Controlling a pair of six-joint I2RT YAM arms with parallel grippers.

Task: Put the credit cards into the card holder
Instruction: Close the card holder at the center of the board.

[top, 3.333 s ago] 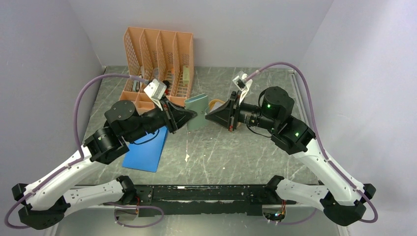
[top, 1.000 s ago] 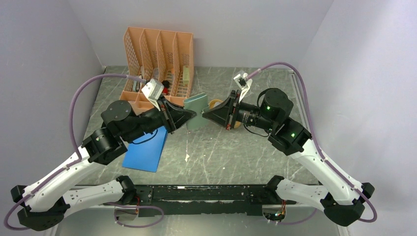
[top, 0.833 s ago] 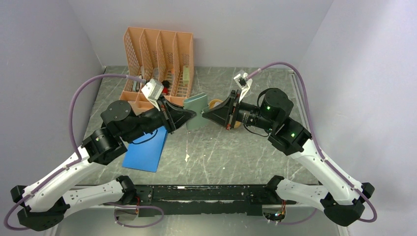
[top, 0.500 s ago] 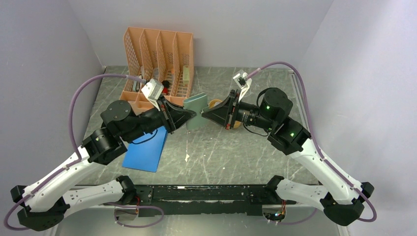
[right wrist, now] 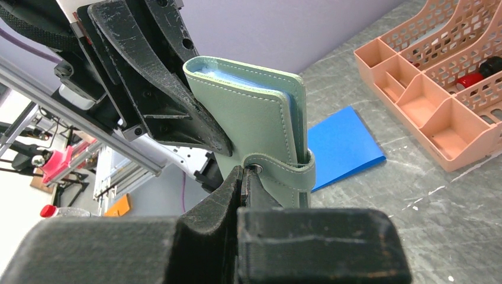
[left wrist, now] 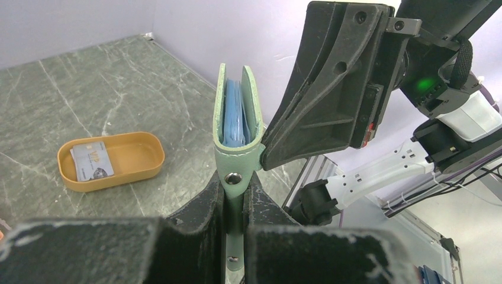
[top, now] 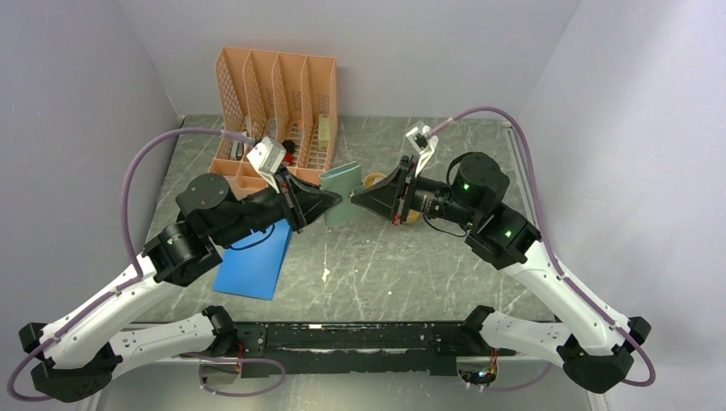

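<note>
Since the earliest frame, the right end effector (top: 358, 199) has edged slightly left toward the card holder (top: 342, 183); the holder and the left end effector (top: 336, 204) keep their places. Left end effector pinches the holder's spine edge from the left, holding it upright above the worktop (top: 385, 265), slightly parted, blue pockets showing. Right end effector is pressed together, its tips touching the tab beside the snap. One card (left wrist: 92, 163) lies in the yellow tray (left wrist: 145, 155) on the worktop.
</note>
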